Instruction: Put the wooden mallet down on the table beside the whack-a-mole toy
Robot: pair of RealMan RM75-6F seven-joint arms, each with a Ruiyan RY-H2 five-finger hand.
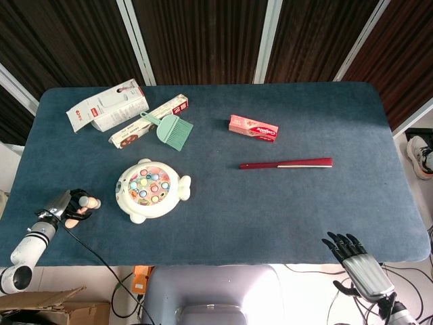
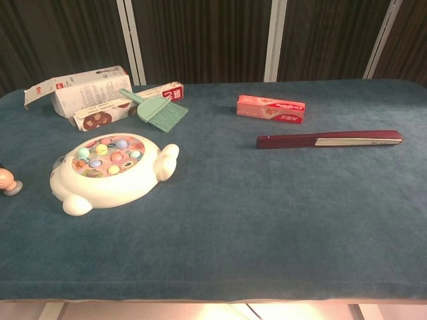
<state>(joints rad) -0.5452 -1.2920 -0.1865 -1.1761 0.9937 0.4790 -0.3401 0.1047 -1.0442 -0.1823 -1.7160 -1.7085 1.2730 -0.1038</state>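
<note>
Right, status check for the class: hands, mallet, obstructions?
Left robot hand grips small wooden mallet at table edge, left of white fish-shaped whack-a-mole toy. Right robot hand open, off table. Nothing between mallet and toy.

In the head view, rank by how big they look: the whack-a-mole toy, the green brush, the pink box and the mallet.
Largest to smallest, as they appear:
1. whack-a-mole toy
2. green brush and pink box, too alike in apparent size to rank
3. mallet, smallest, though the left hand partly hides it
</note>
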